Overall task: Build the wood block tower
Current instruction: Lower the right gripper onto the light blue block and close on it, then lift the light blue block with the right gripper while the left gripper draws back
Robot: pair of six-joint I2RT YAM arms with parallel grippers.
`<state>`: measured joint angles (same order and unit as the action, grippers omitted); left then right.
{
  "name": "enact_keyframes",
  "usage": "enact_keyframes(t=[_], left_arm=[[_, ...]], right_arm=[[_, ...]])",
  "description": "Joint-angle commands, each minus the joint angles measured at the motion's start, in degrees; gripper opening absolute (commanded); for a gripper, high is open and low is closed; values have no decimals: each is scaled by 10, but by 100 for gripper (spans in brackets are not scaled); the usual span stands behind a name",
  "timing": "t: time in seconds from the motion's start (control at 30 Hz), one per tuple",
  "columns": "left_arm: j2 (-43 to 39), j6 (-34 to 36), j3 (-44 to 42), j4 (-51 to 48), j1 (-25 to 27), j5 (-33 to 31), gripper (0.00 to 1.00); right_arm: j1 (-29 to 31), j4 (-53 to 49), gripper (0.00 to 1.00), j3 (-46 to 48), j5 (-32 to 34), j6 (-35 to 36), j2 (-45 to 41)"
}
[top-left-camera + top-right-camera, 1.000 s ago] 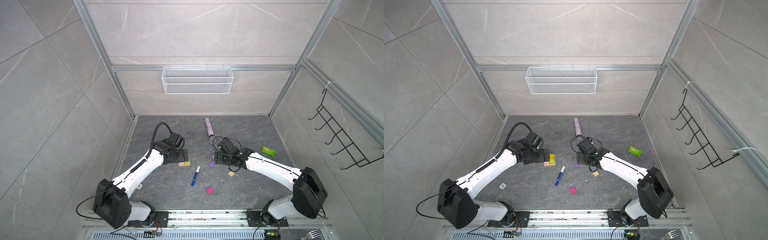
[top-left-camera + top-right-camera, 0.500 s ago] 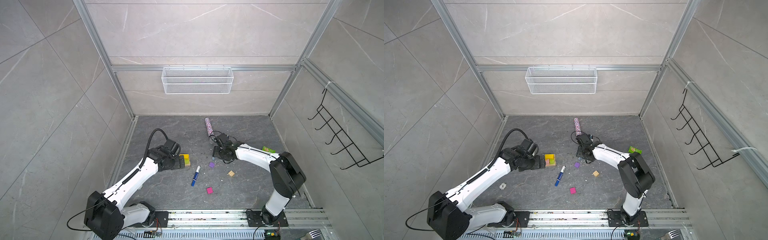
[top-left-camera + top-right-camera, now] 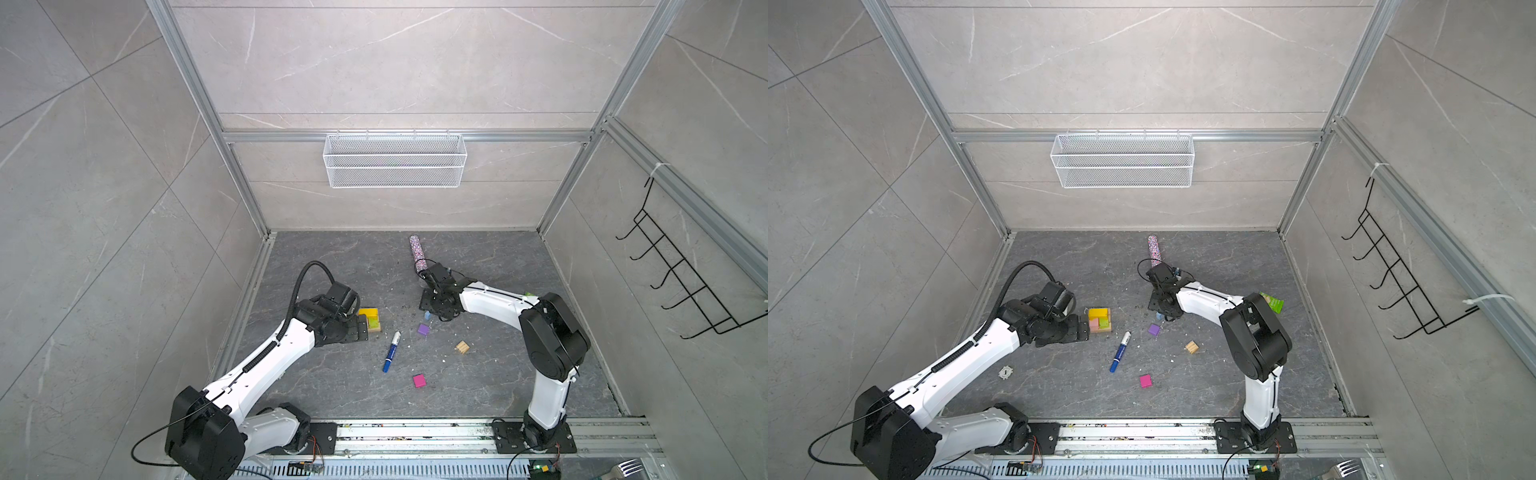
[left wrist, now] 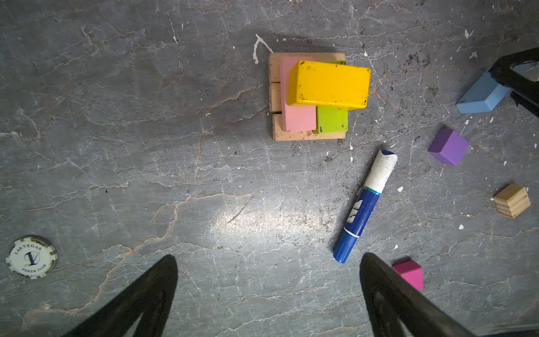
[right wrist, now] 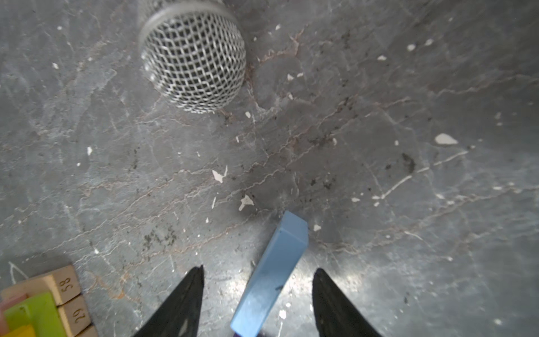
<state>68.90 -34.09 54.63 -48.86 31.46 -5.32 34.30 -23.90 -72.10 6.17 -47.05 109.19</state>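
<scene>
A grey tabletop is shown. On it are scattered a marker pen, purple cube, tan cube and poker chip.

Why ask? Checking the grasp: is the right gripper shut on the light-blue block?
Open: right gripper flanks the light-blue block, gaps both sides.

Bare floor separates the tower from the marker pen and purple block nearby.

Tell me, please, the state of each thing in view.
tower, standing, yellow block on top
light-blue block, on floor, not gripped
purple block, loose on floor
tan cube, loose on floor
magenta block, loose on floor
marker pen, lying on floor
left gripper, open, empty
right gripper, open around light-blue block
</scene>
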Motion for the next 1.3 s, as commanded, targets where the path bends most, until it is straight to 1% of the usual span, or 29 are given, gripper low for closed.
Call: enact_keyframes(t=[0.0,0.2,0.27,0.37,0.47,0.73,0.97,1.13,1.27], left_arm=[[-15,-5,-2,-4,-1,8,100],[-11,-5,-7,1,-1,8,100],[-9,-6,-9,5,-2,11,100],[-4,-7,-9,12,-2,19,100],[1,-7,-6,16,-2,22,100],[13,-8,-2,23,-2,29,100],[21,-9,2,27,1,34,100],[25,-11,7,29,5,35,100],[35,-12,13,29,12,35,100]], right_arm=[[-1,-7,41,-16,-2,-13,21],[-1,-6,34,-18,-5,-12,32],[-1,-4,33,-15,-5,-12,31],[-1,-2,27,-11,-5,-10,29],[-1,-2,27,-7,-3,-10,25],[-6,9,36,35,4,-2,-16],[-15,27,38,83,2,5,-63],[-26,63,40,130,-7,14,-107],[-37,68,41,149,-12,25,-118]])
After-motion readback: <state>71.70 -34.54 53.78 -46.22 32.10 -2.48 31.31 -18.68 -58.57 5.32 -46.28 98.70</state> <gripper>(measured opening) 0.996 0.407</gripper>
